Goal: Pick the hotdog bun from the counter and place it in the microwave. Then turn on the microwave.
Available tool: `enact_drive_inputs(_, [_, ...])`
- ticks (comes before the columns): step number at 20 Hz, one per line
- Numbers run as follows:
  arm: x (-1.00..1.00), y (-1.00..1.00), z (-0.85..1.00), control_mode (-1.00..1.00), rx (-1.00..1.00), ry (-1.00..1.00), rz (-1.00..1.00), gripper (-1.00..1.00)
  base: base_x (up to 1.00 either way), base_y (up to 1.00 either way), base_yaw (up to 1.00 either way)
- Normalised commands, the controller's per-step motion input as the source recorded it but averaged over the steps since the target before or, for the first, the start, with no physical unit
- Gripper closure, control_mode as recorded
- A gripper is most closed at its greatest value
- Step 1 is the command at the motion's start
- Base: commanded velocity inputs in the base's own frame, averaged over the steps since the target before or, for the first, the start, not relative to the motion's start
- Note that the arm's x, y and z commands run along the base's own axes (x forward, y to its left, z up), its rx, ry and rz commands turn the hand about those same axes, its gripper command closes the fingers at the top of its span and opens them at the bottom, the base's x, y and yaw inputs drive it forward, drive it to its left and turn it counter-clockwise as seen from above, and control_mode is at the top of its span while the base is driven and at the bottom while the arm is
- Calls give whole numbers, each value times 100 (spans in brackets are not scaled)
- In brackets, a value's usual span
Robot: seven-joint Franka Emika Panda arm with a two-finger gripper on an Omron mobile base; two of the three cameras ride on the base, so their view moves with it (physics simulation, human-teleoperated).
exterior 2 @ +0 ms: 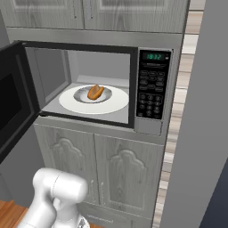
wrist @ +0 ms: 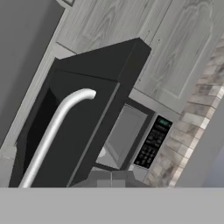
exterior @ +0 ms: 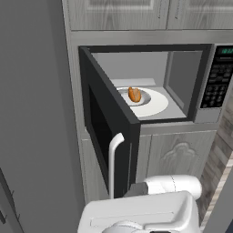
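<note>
Hotdog bun (exterior: 134,94) is sitting on the turntable (exterior: 157,107) inside the microwave (exterior 2: 153,67); looks soft, light. Door (exterior: 107,123) is standing open; white handle (exterior: 114,159) seems the spot to push. Tool is pressed together, empty.

Grey wood-grain cabinet doors (exterior 2: 95,173) ahead and low, upper cabinets (exterior: 136,13) above, brick-pattern wall strip (exterior 2: 178,107) right.

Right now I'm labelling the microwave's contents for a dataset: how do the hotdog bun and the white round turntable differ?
The hotdog bun is orange-brown; the turntable is white. The bun is small and oblong, the turntable wide, round and flat, far larger than the bun. The bun lies in a small grey dish near the turntable's middle, while the turntable rests on the microwave floor. Both sit inside the cavity, behind the open door.
</note>
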Motion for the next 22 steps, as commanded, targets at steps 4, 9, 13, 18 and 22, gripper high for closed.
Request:
enact_drive_inputs(4, [24, 23, -25, -100, 0, 0, -2, 100, 0, 0, 0])
enact_drive_inputs(9, [26, 23, -24, -100, 0, 0, -3, 100, 0, 0, 0])
enact_drive_inputs(13, [27, 24, -24, -100, 0, 0, -2, 100, 0, 0, 0])
enact_drive_inputs(18, [21, 26, -20, -100, 0, 0, -2, 100, 0, 0, 0])
enact_drive_inputs(22, [21, 23, -17, -100, 0, 0, -2, 100, 0, 0, 0])
